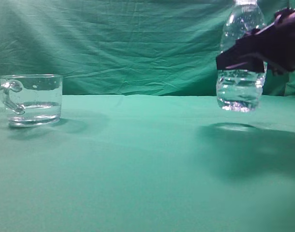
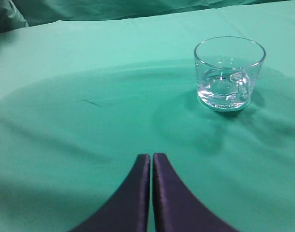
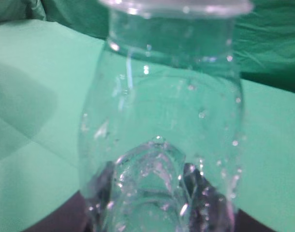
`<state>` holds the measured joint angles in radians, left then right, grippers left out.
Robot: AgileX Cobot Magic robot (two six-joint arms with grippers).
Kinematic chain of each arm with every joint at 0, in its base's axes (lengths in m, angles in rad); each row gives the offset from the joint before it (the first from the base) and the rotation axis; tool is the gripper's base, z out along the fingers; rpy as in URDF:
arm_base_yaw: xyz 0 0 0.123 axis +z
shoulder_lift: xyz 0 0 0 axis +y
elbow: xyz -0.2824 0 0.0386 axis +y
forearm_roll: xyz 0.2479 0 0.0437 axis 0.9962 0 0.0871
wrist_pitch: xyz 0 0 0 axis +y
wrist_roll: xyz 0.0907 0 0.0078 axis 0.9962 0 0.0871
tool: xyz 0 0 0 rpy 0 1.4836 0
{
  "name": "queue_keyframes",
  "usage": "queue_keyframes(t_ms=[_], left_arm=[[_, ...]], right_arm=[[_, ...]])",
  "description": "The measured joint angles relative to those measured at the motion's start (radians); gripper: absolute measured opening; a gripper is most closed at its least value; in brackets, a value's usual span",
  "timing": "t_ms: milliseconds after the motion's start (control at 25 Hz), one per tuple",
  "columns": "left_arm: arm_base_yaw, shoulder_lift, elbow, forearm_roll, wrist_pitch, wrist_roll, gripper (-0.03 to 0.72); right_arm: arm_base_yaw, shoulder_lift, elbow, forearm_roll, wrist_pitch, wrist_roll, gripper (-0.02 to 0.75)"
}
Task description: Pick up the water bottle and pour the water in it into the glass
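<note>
On the right of the exterior view: the water bottle (image 1: 240, 53) is held off the green cloth (image 1: 138, 164), upright, its base clear of the surface and a shadow cast beneath it.
Bottle grip: the right gripper (image 1: 242, 60) is clamped across the bottle's middle, the dark fingers (image 1: 237, 57) pressed against the plastic.
Bottle top: the neck is cut off by the upper edge of the exterior view; no cap can be made out.
Right wrist view: the frame is filled by the bottle (image 3: 162, 135), with its whitish neck ring at the top and droplets scattered on the inner wall.
Water: the water (image 1: 238, 92) is seen in the lower, ribbed part of the bottle, below the gripper's fingers.
Glass position: the glass (image 1: 32, 99) stands upright on the cloth at the far left of the exterior view, well apart from the bottle.
Glass contents: a shallow layer of clear liquid is visible at the bottom of the mug, with a faint surface line.
Glass handle: the loop handle is turned toward the left wrist camera, as shown on the glass (image 2: 228, 72) in that view.
Left gripper: the left gripper (image 2: 152, 159) is held above the cloth with its two fingers pressed together and nothing between them; the mug lies ahead of it and to its right.
Backdrop: a wrinkled green curtain (image 1: 113, 43) hangs behind the table.
</note>
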<state>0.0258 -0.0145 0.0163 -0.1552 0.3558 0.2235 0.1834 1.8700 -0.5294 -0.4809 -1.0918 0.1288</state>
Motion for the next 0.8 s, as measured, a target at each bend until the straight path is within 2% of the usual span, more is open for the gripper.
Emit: queue_keyframes(t_ms=[800], left_arm=[[0.000, 0.000, 0.000, 0.000, 0.000, 0.000, 0.000]], right_arm=[[0.000, 0.078, -0.003, -0.010, -0.028, -0.048, 0.288]])
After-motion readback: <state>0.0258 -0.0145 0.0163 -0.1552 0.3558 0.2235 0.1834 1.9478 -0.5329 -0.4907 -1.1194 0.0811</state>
